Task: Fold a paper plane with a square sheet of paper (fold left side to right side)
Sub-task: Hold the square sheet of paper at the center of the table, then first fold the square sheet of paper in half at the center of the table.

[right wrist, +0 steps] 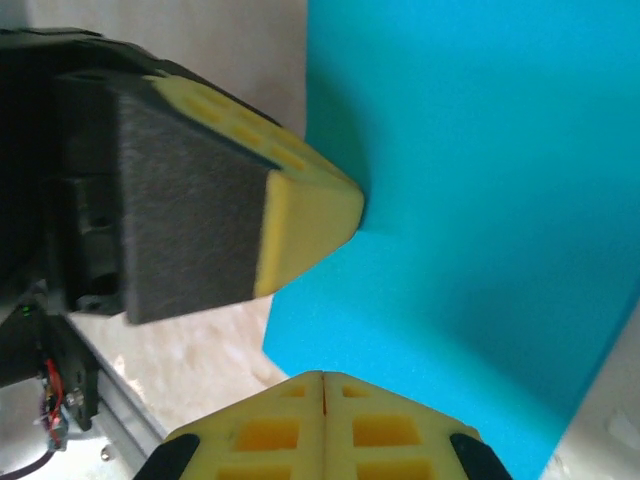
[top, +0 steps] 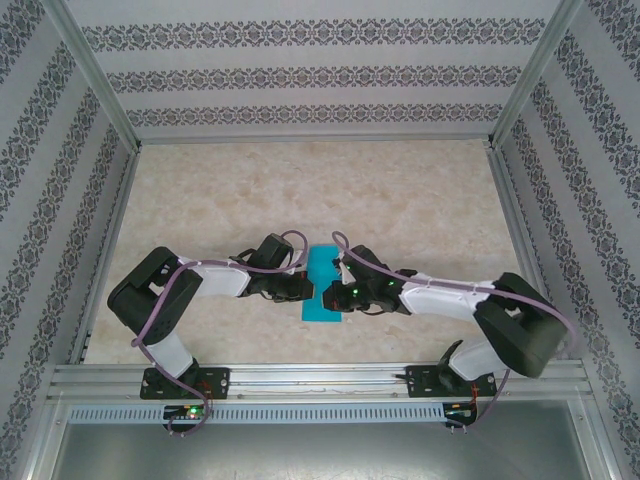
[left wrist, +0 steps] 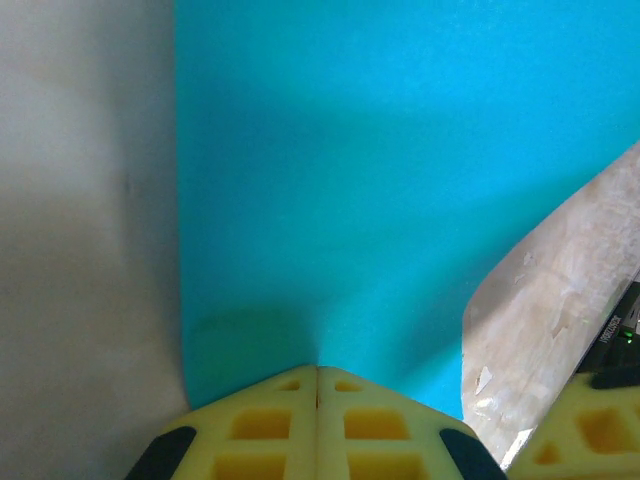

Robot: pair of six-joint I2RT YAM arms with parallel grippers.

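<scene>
- sheet of paper [top: 322, 285] at centre of top view, narrow and upright, between both grippers
- left gripper [left wrist: 317, 374] pinched closed on sheet edge
- right gripper [right wrist: 323, 379] pinched closed on sheet's lower edge

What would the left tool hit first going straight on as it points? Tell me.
The square sheet of paper: the left tool, shut, has its tip right at the blue face; whether it touches is unclear.

Matt smooth square sheet of paper [top: 322, 285], yellow plastic fingers [left wrist: 262, 428], stone-look table [top: 300, 190]
</scene>
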